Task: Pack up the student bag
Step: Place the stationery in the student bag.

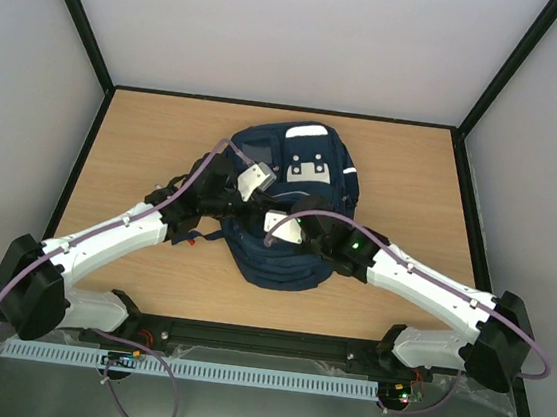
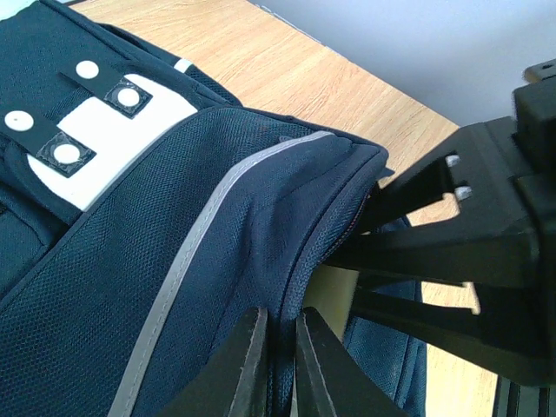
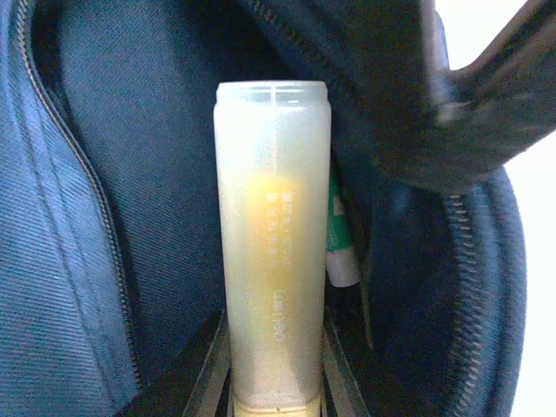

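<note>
The student bag [image 1: 299,161] lies flat in the middle of the wooden table [image 1: 135,142], nearer the far edge than the near one. Bare wood runs wide on both sides of it out to the black frame rails and the pale walls. Both arms reach in from the near corners and meet over the bag's near half, so that stretch is crowded. The left gripper [image 2: 280,369] is pressed together on the navy fabric at the lip of the bag's opening, just below a grey reflective stripe [image 2: 195,234], holding that lip lifted. The right gripper [image 3: 274,347] sits at the mouth right beside it, its fingers pinching the lower end of a frosted tube [image 3: 272,217] with a yellow-orange core. The tube points lengthwise into the main compartment. The zipper track [image 3: 87,200] curves past on the left and more zipper teeth on the right, leaving narrow room on either side. A green-and-white stick [image 3: 340,248] lies deeper in, just behind the tube's right side.
</note>
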